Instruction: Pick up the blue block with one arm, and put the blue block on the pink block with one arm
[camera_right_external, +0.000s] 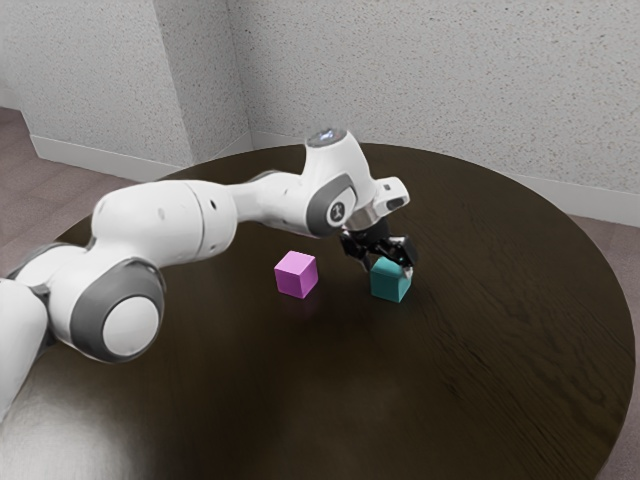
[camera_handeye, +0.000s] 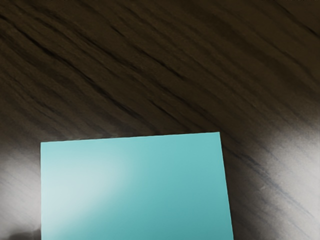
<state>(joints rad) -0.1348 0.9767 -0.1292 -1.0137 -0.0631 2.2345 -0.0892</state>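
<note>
1. While the task calls for a stack, the exterior view records none. The blue block (camera_right_external: 390, 281), teal-blue in this render, appears to rest on the table (camera_right_external: 480, 380). It stands toward the exterior view's right of the pink block (camera_right_external: 296, 274), apart from it, with bare wood between them.
2. Exterior view, arm: the Franka arm (camera_right_external: 200, 225) comes in low from the exterior view's left. Its end effector (camera_right_external: 380, 252) sits at the blue block's upper edge, touching it or very nearly so. Whether it is spread or pinching the block cannot be told, because the dark parts merge against the dark table.
3. Exterior view, progress (a judgement): the approach to the blue block is done and the grasp is the step in hand. The lift, the carry across to the pink block and the release on top of it are all left. The pink block's top face is bare.
4. Wrist view: the blue block (camera_handeye: 135, 187) shows as one flat face directly under the hand, its edges nearly square to the camera. Dark wood grain of the table (camera_handeye: 150, 65) lies beyond it. Soft shade on the wood beside the block suggests it is not lifted.
5. Comparison:
   - The exterior view gives the pink block's place, the gap to be crossed and the arm's pose.
   - The wrist view gives the close alignment of the hand over the blue block.
</note>
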